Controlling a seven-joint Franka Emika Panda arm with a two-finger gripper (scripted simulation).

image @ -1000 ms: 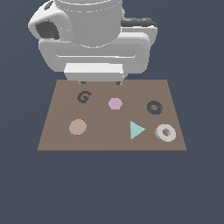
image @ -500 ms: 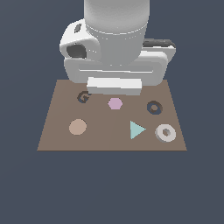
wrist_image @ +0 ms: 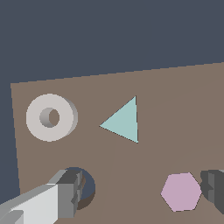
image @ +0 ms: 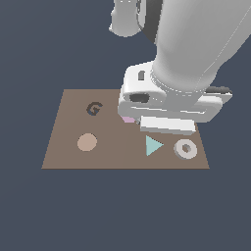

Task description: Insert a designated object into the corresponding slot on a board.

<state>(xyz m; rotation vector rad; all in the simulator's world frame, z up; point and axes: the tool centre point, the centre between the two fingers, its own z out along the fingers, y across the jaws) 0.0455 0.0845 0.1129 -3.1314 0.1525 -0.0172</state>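
The designated object, a pale grey-beige ring [image: 186, 148] [wrist_image: 51, 117], lies flat on the brown board [image: 68, 127] [wrist_image: 175, 109] near its front corner on the exterior view's right. The slot [wrist_image: 87, 189], a dark round recess, peeks out beside one finger [wrist_image: 65, 194] in the wrist view; in the exterior view the hand hides it. My gripper [wrist_image: 140, 192] is open, its fingers wide apart over the board with nothing between them. It hovers beside the ring, not touching it. The white hand [image: 169, 105] sits above the board's middle right.
On the board are a dark G recess [image: 94, 109], a tan disc [image: 87, 142], a teal triangle [image: 153, 145] [wrist_image: 124, 122] and a pink hexagon [wrist_image: 180, 191], mostly covered by the hand in the exterior view. Dark floor surrounds the board.
The arm has swung toward the exterior view's right and come lower over the board, now covering the hexagon and the slot. The ring has not moved.
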